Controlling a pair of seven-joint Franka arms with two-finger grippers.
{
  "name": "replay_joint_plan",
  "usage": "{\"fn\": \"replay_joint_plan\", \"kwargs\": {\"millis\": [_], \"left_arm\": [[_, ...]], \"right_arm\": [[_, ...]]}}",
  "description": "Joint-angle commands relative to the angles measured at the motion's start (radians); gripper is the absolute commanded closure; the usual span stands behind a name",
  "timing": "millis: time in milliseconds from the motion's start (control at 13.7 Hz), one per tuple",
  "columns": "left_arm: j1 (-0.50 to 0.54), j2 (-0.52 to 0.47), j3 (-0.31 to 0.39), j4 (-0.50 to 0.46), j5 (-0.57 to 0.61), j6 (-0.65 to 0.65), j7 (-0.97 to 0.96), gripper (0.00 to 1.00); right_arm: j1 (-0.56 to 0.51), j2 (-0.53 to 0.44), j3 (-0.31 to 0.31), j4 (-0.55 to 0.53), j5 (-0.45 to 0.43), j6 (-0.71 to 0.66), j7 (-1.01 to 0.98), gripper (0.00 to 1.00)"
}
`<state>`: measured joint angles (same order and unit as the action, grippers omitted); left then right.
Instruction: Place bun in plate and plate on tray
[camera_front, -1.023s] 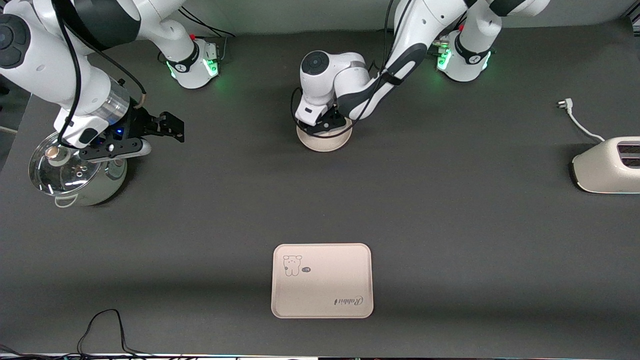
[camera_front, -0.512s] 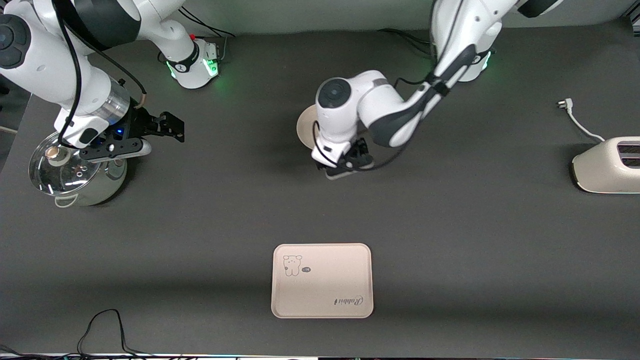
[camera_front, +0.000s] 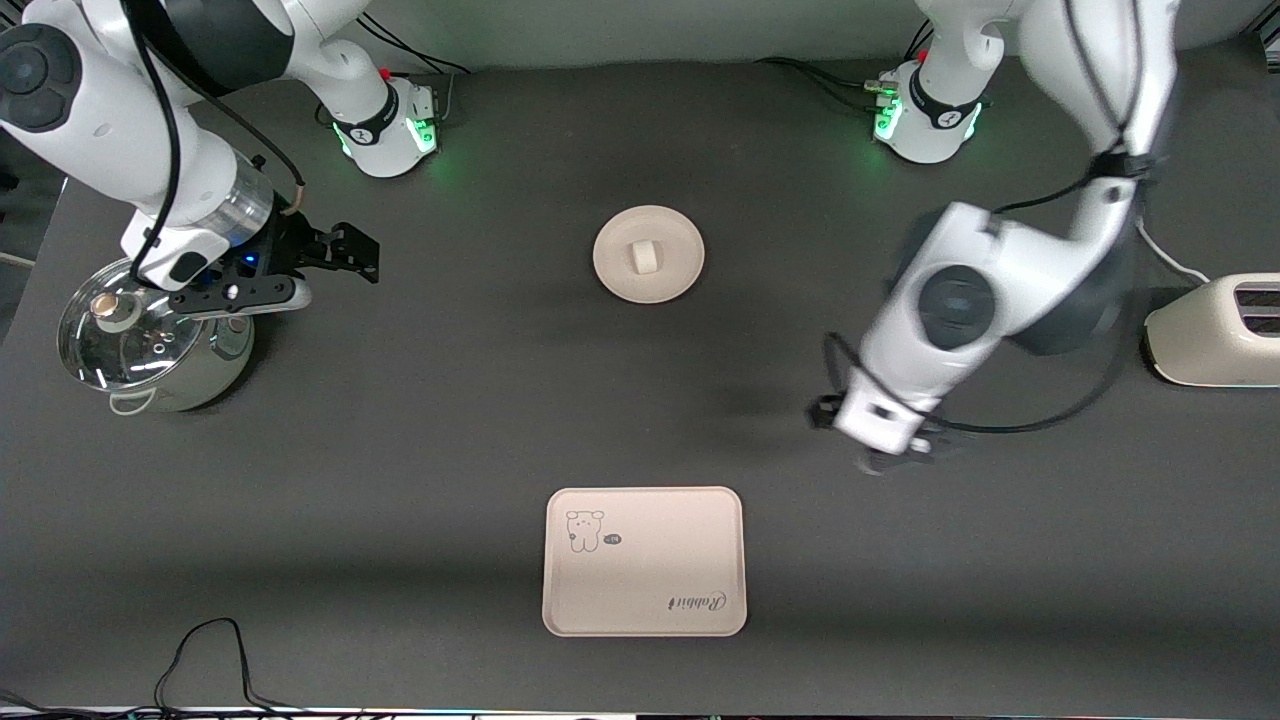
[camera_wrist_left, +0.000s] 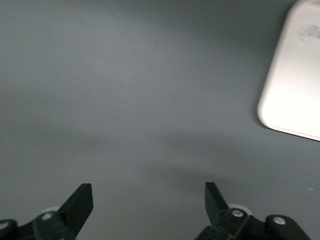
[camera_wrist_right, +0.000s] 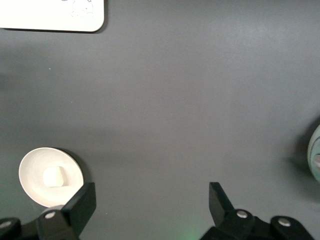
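The small white bun (camera_front: 645, 258) sits in the middle of the round cream plate (camera_front: 615, 272), which rests on the table between the two arm bases. The cream rectangular tray (camera_front: 644, 561) with its animal drawing lies nearer the camera, with nothing on it. My left gripper (camera_front: 882, 452) hangs open and holding nothing over bare table, between the tray and the toaster. Its wrist view shows my left gripper (camera_wrist_left: 148, 200) with jaws wide apart and a corner of the tray (camera_wrist_left: 295, 75). My right gripper (camera_front: 358, 258) waits open beside the pot. The right wrist view shows my right gripper (camera_wrist_right: 150, 200), the plate (camera_wrist_right: 32, 172), the bun (camera_wrist_right: 53, 176) and the tray (camera_wrist_right: 50, 15).
A cream pot with a glass lid (camera_front: 150, 340) stands at the right arm's end of the table. A cream toaster (camera_front: 1215, 330) and its loose plug cord (camera_front: 1150, 235) lie at the left arm's end. A black cable (camera_front: 210, 650) loops at the table's front edge.
My left arm has swung away from the plate toward the toaster's side, uncovering the bun in the plate. The right arm has barely moved.
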<state>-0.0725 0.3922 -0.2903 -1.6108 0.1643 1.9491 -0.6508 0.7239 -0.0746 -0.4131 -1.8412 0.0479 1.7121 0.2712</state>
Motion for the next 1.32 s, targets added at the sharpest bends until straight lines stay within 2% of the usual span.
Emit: {"fn": "replay_joint_plan", "kwargs": {"millis": [0,146,219,438,877,1169,1242], "left_arm": [[-0.026,-0.116,0.173,-0.028,-0.066,-0.091,0.247,0.0],[-0.026,-0.176,0.264,-0.064,-0.104,-0.136,0.356,0.0],[-0.024,-0.224,0.287,-0.114,-0.106,-0.136,0.382,0.0],[-0.006,-0.349,0.298,-0.221,-0.098,-0.162,0.384,0.0],[0.127,-0.427,0.267,-0.198,-0.108,-0.278,0.407,0.0],[0.148,-0.437,0.234,-0.153,-0.12,-0.323,0.408,0.0],[0.146,-0.443,0.235,-0.15,-0.155,-0.329,0.41,0.0]], "right_arm": [[0.022,-0.01,-0.003,-0.001,-0.008,0.003,0.046,0.0],[0.022,-0.01,-0.003,-0.001,-0.008,0.003,0.046,0.0],[0.022,-0.01,-0.003,-0.001,-0.008,0.003,0.046,0.0],[0.031,-0.01,-0.003,-0.001,-0.008,0.004,0.046,0.0],[0.031,-0.008,-0.003,-0.001,-0.008,0.004,0.046,0.0],[0.031,-0.008,-0.001,-0.001,-0.008,0.006,0.046,0.0],[0.031,-0.008,-0.001,-0.001,-0.008,0.006,0.046,0.0]]}}
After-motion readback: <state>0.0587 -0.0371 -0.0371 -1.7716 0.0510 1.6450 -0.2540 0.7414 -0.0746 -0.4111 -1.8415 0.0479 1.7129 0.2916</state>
